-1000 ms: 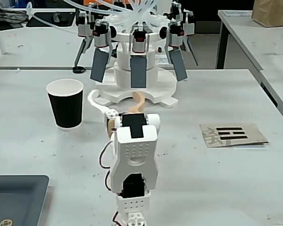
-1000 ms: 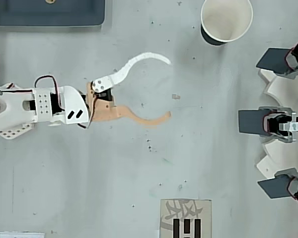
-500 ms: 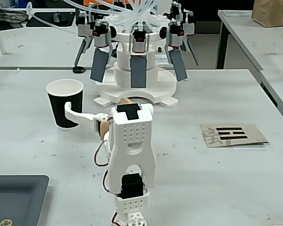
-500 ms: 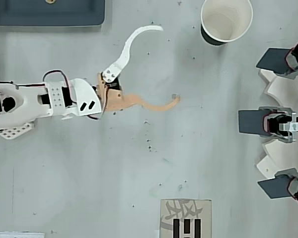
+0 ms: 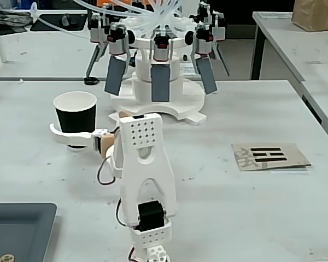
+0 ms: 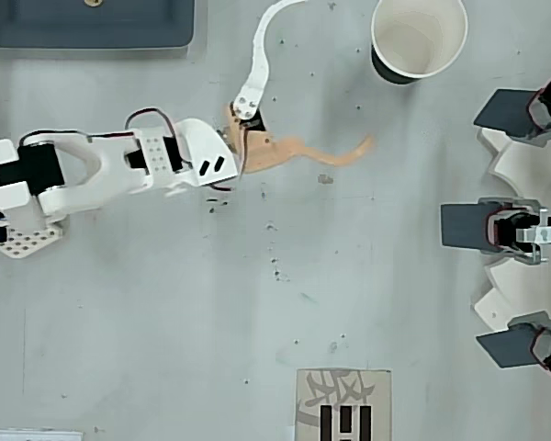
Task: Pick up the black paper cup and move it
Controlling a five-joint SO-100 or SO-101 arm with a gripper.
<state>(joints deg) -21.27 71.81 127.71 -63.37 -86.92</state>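
One black paper cup on the desk
One gripper, two fingers spread wide, grasping nothing, near the upright cup

My arm is white printed plastic, with a grid of small holes on its upper shell and black motors set in the joints. Red and black wires loop beside the pincer, which has one curved white finger and one tan finger.
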